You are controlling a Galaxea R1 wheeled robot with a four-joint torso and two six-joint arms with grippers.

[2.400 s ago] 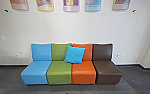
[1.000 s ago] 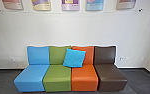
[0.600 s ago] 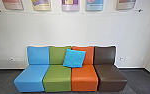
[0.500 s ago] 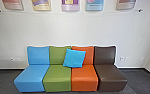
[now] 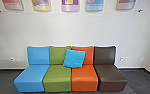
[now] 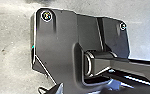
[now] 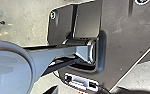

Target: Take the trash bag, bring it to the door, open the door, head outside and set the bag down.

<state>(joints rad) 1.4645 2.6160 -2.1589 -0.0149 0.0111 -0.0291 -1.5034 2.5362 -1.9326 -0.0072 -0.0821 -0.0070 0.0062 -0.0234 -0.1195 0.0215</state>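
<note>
A square, bright-blue cushion [image 5: 74, 58] (slightly tilted) leans against the backrests of a smooth, four-coloured, armless sofa [image 5: 58, 75]; how wide the left and right grippers stand cannot be told.

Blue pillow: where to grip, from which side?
I'd pinch the pillow by its top edge, coming from above and in front: it leans on the green backrest and orange backrest, broad face outward, so that edge seems easiest.
</note>
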